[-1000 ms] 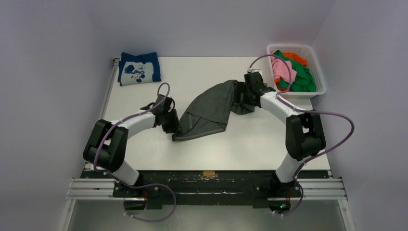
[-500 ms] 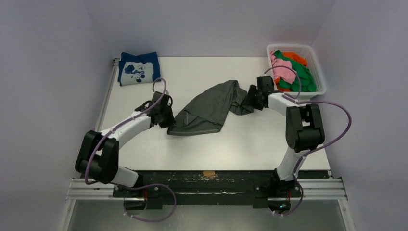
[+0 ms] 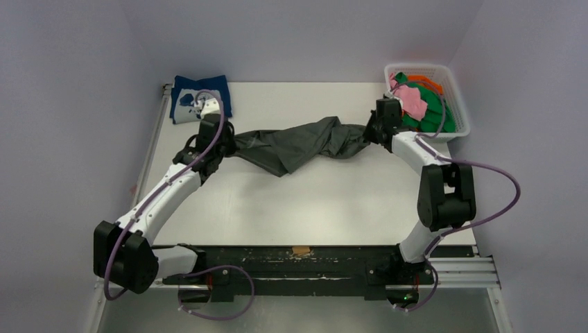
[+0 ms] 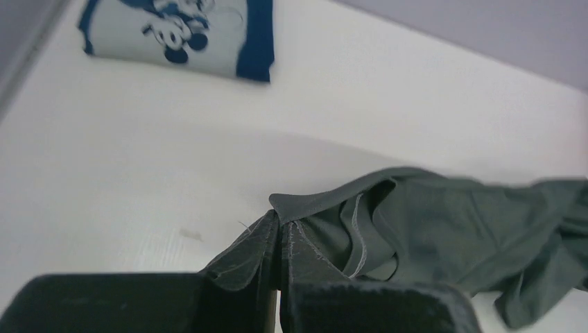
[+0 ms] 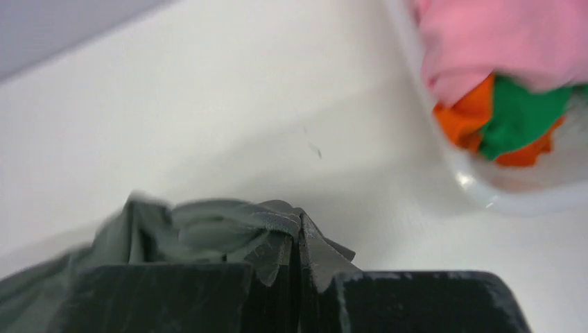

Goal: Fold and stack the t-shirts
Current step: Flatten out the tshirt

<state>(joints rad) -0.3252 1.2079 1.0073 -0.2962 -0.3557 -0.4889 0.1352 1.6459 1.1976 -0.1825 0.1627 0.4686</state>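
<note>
A dark grey t-shirt (image 3: 298,142) hangs stretched between both arms across the back of the table. My left gripper (image 3: 229,142) is shut on its left end; in the left wrist view the cloth (image 4: 416,229) pinches between the tips of my left gripper (image 4: 281,225). My right gripper (image 3: 371,133) is shut on the right end, and the right wrist view shows grey fabric (image 5: 208,229) bunched at the closed tips of my right gripper (image 5: 299,232). A folded navy t-shirt (image 3: 188,94) with a white cartoon print (image 4: 173,28) lies at the back left corner.
A white mesh basket (image 3: 457,94) at the back right holds pink (image 3: 414,98), green (image 3: 433,111) and orange (image 3: 424,80) t-shirts; its rim (image 5: 485,191) shows close to the right gripper. The table's left rail (image 3: 149,163) runs beside the left arm.
Both grippers closed on the grey t-shirt. The left arm swung back and left, the right arm moved back toward the basket, and the shirt was pulled out into a long band.
</note>
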